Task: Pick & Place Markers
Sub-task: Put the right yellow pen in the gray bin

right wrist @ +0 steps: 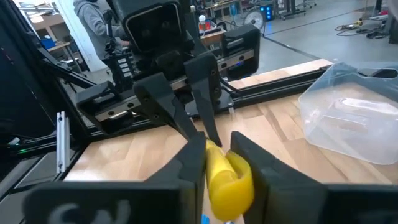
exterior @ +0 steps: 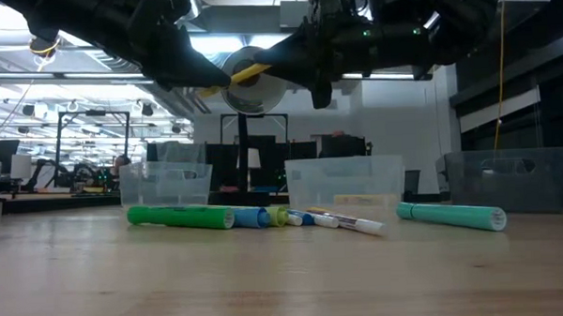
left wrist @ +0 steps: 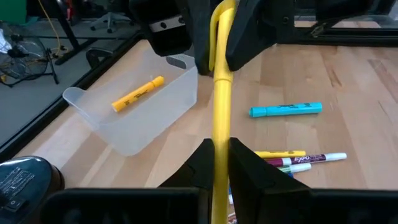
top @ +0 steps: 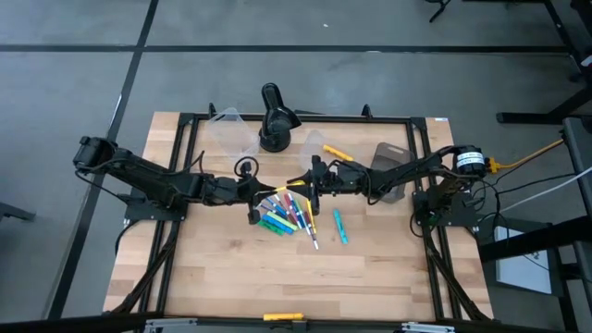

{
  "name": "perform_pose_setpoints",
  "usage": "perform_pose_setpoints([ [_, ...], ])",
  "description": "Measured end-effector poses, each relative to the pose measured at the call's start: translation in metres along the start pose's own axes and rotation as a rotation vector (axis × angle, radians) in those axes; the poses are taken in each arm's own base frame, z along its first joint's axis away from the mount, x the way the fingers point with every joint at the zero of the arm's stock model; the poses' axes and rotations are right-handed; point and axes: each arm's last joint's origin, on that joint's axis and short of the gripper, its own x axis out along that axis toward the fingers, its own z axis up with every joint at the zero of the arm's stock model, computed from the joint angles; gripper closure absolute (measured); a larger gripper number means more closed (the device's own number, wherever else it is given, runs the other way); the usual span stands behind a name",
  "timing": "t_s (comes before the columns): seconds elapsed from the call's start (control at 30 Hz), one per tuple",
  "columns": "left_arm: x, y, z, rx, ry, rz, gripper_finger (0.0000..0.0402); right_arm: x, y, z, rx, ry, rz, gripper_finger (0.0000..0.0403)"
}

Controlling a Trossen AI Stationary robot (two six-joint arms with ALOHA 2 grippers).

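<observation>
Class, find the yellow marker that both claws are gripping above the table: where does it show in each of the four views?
High view: the yellow marker is held above mid-table between the left claw and right claw.
Low view: yellow marker near top centre, held in the air.
Left wrist view: upright down the middle.
Right wrist view: its blunt end at bottom centre.
Shared landmark: the cyan marker; not in the right wrist view.

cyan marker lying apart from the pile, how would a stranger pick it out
Start at the black desk lamp at the table's back edge and come forward to the marker pile. Right of it, the cyan marker lies alone on bare wood, touching no other pen.
</observation>
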Motion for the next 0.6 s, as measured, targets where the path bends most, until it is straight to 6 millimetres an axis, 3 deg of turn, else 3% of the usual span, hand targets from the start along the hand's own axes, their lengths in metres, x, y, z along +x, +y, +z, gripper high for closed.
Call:
perform_pose_setpoints([
  [0.3, 0.0001, -0.0003, 0.0001, -0.018, 0.001, -0.018, 0.0346, 0.0, 0.0, -0.0007, 0.001, 0.01, 0.003, 0.0344],
  [0.6, -0.0001, -0.0013, 0.0008, -0.023, -0.001, -0.043, 0.0272, -0.0004, -0.0025, -0.0078, 0.0, 0.078, -0.023, 0.0348],
])
